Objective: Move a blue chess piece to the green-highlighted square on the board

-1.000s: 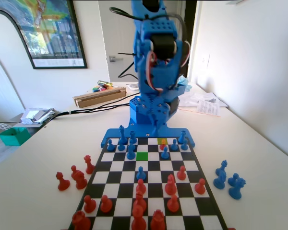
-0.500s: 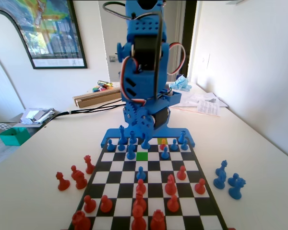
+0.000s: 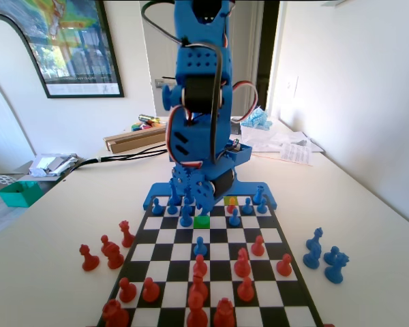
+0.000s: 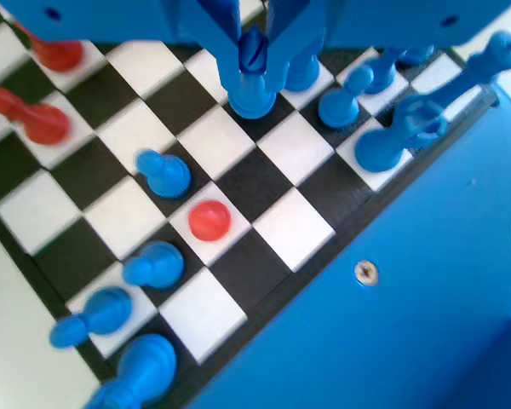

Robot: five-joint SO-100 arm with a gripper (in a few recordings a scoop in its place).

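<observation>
I observe the hand (image 4: 254,53) lowered over the far rows of the board (image 3: 276,286) in the fixed view, at the blue arm's end. In the wrist view its two jaws stand close on either side of the narrow top of the blue chess piece (image 4: 252,85), apparently touching it; the base of that piece rests on a square, so I record the hand as closed on the piece with the piece not lifted (contact at the far jaw is partly hidden).

In the fixed view the green-highlighted square (image 3: 202,221) lies in the second row from the arm, just in front of the hand (image 3: 194,194); part of it is covered by the arm. The yellow square (image 3: 231,201) sits in the far row, to the right of it.

In the wrist view a red pawn (image 4: 209,220) stands on a white square, with blue pawns near it. Captured blue pieces (image 3: 324,255) stand on the bench (image 3: 368,204) right of the board.
</observation>
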